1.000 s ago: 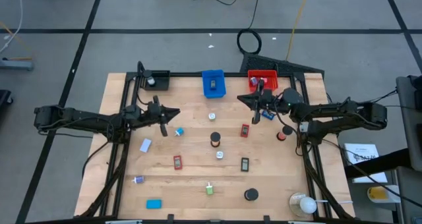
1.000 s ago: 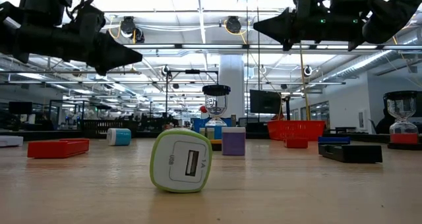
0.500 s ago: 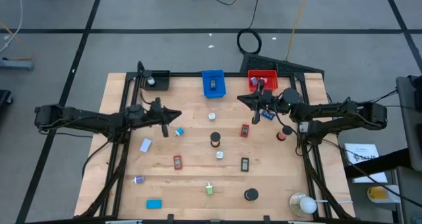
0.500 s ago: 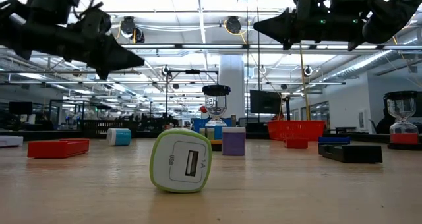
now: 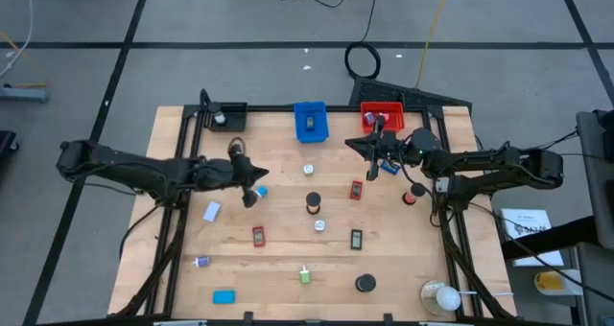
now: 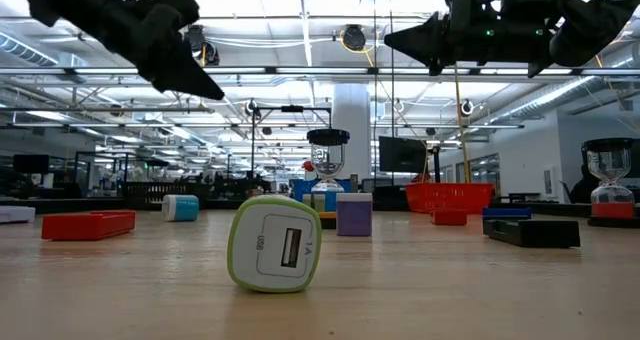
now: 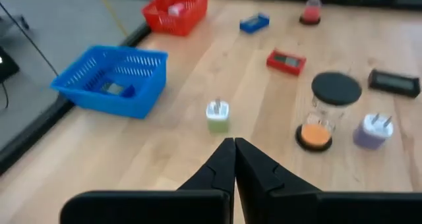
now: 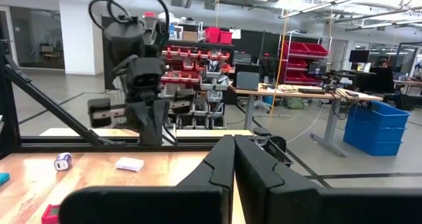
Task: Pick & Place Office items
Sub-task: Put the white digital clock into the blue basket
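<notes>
The office items lie scattered on the wooden table: a green-and-white plug, an hourglass timer, a purple plug, a red block and several more. My left gripper hangs shut above the table's left middle, slanting down, right beside a small blue roll. It holds nothing. My right gripper is also shut and hovers high before the red bin, with nothing in it. In the low view a green-rimmed charger stands on the table up front.
A blue bin and a black bin stand along the far edge with the red bin. A roundish white object in a clear holder sits at the near right corner. A black frame borders the table's sides.
My left gripper has moved slightly toward the table's near edge, close to the blue roll. Its wrist has risen and its fingers have tipped from about level to slanting down. My right arm has kept still.
</notes>
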Controlling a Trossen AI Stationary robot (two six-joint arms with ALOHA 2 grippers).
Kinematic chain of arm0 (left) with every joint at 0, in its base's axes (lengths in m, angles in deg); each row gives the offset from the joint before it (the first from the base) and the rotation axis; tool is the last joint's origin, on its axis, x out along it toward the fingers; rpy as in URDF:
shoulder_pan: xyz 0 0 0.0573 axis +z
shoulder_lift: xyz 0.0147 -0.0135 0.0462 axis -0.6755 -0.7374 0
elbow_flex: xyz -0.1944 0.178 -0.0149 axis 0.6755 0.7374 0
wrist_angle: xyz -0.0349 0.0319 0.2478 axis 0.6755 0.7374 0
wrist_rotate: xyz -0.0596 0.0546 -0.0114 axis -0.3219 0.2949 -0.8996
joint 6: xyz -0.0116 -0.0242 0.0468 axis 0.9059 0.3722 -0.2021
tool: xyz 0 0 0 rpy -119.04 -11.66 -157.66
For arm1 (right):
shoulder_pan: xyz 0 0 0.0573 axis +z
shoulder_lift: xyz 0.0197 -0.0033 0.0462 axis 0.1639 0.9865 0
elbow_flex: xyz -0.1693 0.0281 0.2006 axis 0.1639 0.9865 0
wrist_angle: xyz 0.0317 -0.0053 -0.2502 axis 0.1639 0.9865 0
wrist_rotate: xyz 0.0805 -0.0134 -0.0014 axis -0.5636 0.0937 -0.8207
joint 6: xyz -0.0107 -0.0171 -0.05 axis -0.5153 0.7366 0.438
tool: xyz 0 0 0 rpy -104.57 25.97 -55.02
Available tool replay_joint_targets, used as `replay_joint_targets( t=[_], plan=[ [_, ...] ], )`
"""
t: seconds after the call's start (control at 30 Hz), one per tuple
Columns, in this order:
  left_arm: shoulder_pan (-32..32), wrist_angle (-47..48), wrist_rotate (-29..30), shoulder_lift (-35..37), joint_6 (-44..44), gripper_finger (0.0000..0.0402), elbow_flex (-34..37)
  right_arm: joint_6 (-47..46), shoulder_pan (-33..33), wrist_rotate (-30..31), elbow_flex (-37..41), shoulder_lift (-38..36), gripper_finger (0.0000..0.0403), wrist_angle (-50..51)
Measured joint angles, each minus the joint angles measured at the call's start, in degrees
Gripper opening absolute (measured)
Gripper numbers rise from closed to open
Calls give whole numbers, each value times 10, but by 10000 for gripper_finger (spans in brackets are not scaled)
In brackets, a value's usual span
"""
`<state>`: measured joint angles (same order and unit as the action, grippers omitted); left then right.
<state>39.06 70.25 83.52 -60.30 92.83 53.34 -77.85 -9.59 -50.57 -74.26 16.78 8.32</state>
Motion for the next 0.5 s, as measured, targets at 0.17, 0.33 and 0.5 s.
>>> replay_joint_targets(
  t=[0.17, 0.33, 0.5],
  plan=[
    [-17, 58, 21, -70, 34, 4, -60, 0, 0, 0, 0, 0, 6, 0],
    [-25, 106, 30, -145, 73, 16, -119, 0, 0, 0, 0, 0, 6, 0],
    [-36, 177, 29, -191, 120, 21, -165, 0, 0, 0, 0, 0, 6, 0]
  ],
)
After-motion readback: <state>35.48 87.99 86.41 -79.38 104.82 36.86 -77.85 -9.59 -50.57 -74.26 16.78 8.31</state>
